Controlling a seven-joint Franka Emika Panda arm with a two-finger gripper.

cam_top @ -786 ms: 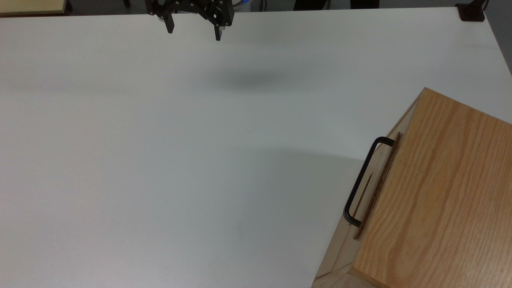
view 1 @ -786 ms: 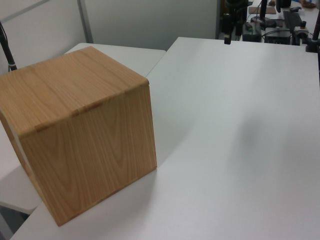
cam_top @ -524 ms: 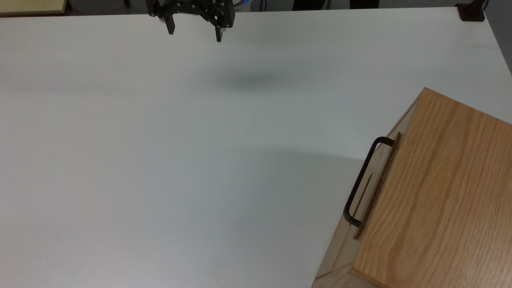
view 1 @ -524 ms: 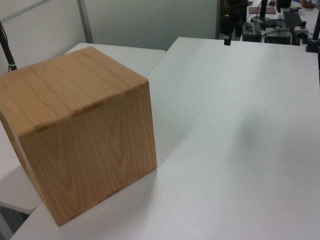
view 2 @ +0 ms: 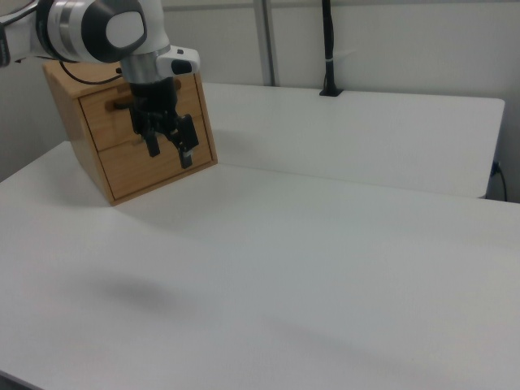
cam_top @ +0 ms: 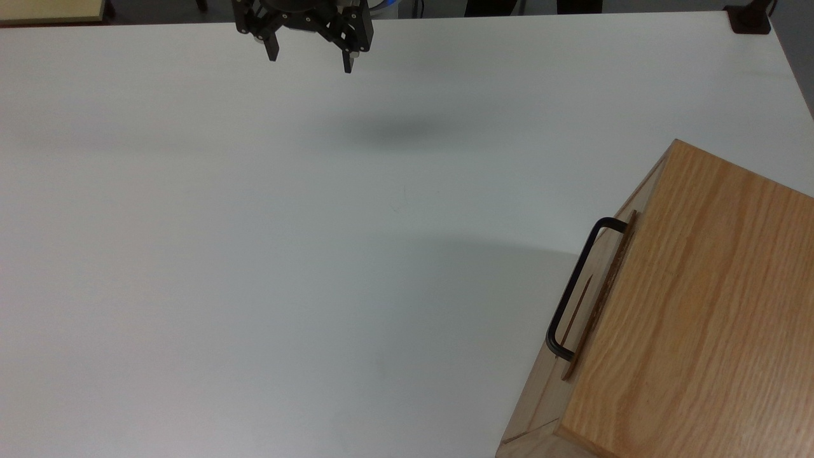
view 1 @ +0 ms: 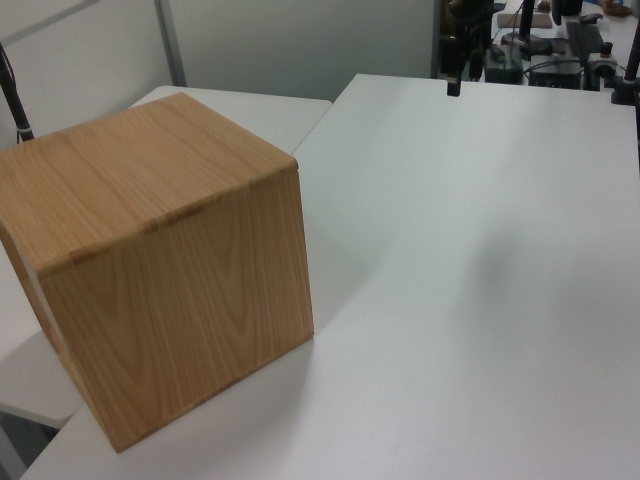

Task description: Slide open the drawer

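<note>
The drawer [cam_top: 594,299] sits closed in the oak cabinet [cam_top: 693,305], its front flush with the cabinet face and its black handle [cam_top: 575,286] sticking out toward the open desk [cam_top: 254,254]. The cabinet stands at the lower right corner of the desk in the top view. The claw [cam_top: 310,63] hangs above the desk at the far edge from the cabinet, well apart from the handle. Its two fingers stand apart, pointing down, with nothing between them. A soft shadow [cam_top: 407,130] lies on the desk between claw and cabinet.
</note>
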